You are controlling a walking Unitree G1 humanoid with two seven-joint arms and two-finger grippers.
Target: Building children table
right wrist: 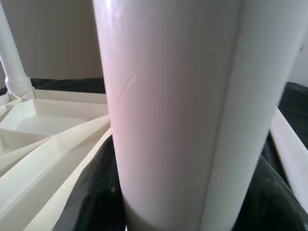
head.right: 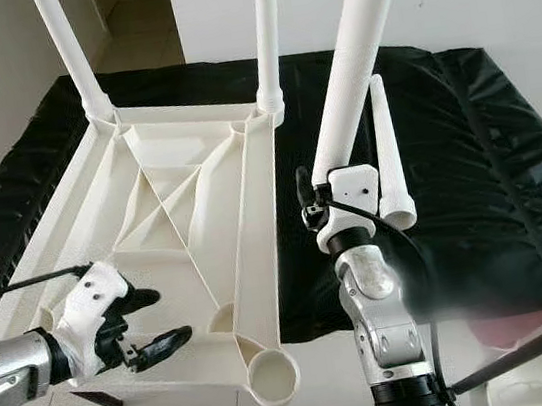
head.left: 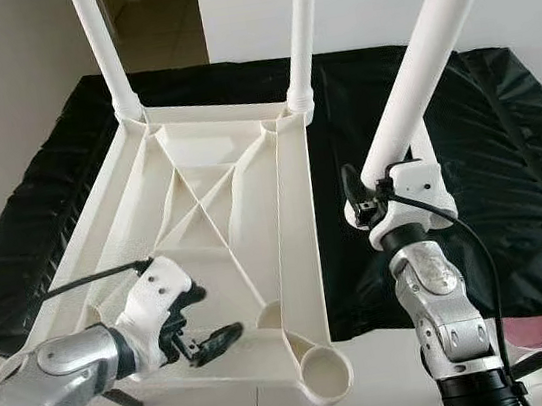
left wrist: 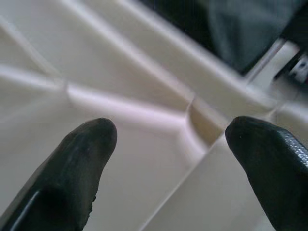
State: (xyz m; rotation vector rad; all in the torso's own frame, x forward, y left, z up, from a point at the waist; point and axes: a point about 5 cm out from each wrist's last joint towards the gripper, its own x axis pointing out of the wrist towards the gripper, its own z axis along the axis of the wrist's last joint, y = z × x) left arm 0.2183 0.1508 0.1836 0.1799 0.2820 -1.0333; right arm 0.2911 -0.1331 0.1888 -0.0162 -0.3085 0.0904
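Left claw spread over the white ribbed tabletop — right claw pinching a leg.

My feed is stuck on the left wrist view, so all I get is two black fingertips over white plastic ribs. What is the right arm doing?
Observer: The right gripper is shut on a white table leg, holding it up at a slant beside the tabletop.
Operator: How many legs are already on?
Observer: Two legs stand in the far corner sockets, one on the left and one on the right of the upturned tabletop.
Operator: Is there a free socket near me?
Observer: Yes, the near right corner socket is empty, just right of the open left gripper.
Operator: Any spare leg?
Observer: One lies on the black cloth, behind the right arm.
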